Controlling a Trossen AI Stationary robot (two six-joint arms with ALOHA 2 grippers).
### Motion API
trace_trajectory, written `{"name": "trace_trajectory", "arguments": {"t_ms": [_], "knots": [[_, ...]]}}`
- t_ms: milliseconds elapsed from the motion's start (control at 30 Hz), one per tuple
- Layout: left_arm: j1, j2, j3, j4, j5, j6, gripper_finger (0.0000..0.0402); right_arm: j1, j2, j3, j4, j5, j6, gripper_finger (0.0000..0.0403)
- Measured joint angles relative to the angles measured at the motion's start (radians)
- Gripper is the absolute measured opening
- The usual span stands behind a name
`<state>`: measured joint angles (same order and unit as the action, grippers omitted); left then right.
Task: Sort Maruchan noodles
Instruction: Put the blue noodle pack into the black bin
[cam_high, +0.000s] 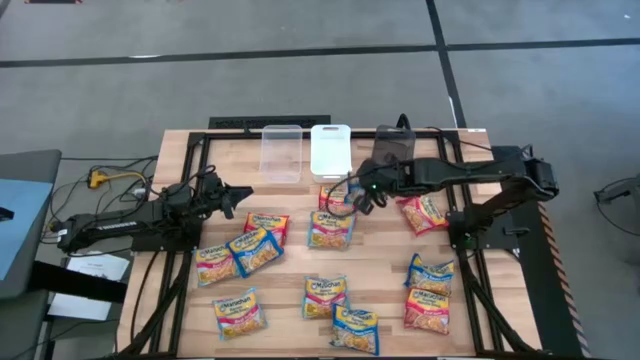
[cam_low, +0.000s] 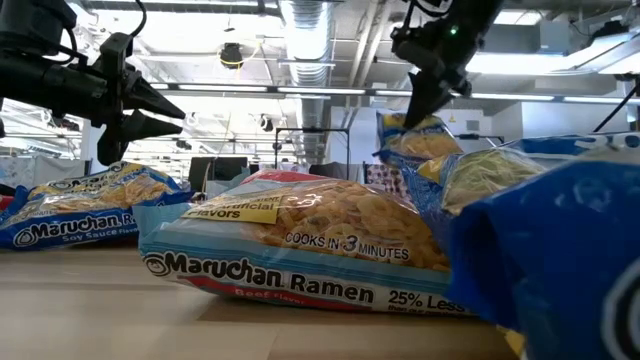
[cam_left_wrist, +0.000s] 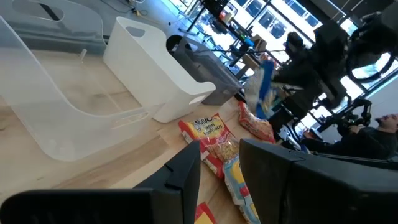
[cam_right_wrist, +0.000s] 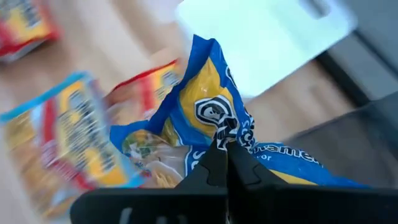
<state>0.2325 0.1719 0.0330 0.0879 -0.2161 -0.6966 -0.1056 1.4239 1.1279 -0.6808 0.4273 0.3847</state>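
Lettering on the nearest red-banded yellow plastic ramen packet (cam_low: 300, 245), lying flat on the wooden table (cam_high: 385, 275), reads "Maruchan Ramen", "COOKS IN 3 MINUTES" and "25% Less", while another packet (cam_low: 75, 215) behind it shows "Maruchan" and "Soy Sauce". The right gripper (cam_right_wrist: 225, 144), reaching in beside the white bin (cam_high: 330, 148), has its fingers pinched together on the crumpled edge of a blue-banded yellow packet (cam_right_wrist: 205, 115) lifted clear of the table. The left gripper (cam_high: 243, 194) hovers at the table's left side with fingers apart and empty, and the other Maruchan noodles (cam_high: 345, 290) lie scattered across the table.

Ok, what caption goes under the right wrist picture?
Right gripper pinches a blue noodle packet in the air by the white bin.
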Motion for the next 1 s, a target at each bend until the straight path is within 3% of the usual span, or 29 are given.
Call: {"name": "trace_trajectory", "arguments": {"t_ms": [267, 800, 1000], "knots": [[0.0, 0.0, 0.0, 0.0, -0.031, 0.046, 0.01, -0.106, 0.0, 0.03, -0.004, 0.153, 0.0, 0.0004], [0.0, 0.0, 0.0, 0.0, -0.08, 0.021, 0.01, -0.429, 0.0, 0.031, -0.012, 0.184, -0.158, 0.0004], [0.0, 0.0, 0.0, 0.0, -0.096, 0.02, 0.01, -0.503, 0.004, 0.006, 0.088, 0.17, -0.263, 0.0004]]}}
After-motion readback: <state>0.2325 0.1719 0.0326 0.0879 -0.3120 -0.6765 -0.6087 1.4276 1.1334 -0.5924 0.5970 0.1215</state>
